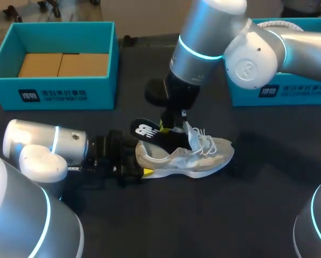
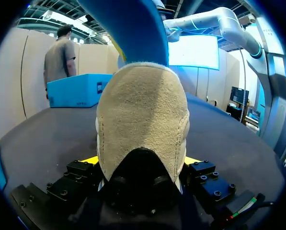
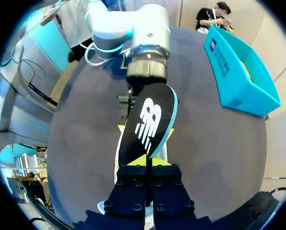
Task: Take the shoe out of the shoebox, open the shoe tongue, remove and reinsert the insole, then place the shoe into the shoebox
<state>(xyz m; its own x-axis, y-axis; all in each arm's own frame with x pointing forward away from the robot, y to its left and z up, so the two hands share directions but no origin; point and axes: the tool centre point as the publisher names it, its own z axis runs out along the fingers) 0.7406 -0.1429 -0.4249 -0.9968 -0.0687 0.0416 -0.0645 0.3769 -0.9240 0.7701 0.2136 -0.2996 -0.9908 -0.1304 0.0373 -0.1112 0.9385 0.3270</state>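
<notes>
A beige and white shoe point(image 1: 195, 157) lies on its sole mid-table, toe to the right. My left gripper point(image 1: 143, 171) is at its heel. In the left wrist view the suede heel point(image 2: 143, 124) fills the gap between both yellow tips, which press it from either side. My right gripper point(image 1: 170, 129) hangs over the shoe's opening, shut on a black insole point(image 1: 147, 130) with a white logo. The insole point(image 3: 150, 122) sticks out ahead of the shut fingers, only its heel end lifted out of the shoe; its blue underside point(image 2: 128, 33) shows above the heel.
A teal shoebox point(image 1: 52, 88) with brown card inside stands at the back left. A second teal box point(image 1: 289, 92) stands at the back right, partly behind my right arm. Dark bare tabletop point(image 1: 203, 215) lies in front of the shoe.
</notes>
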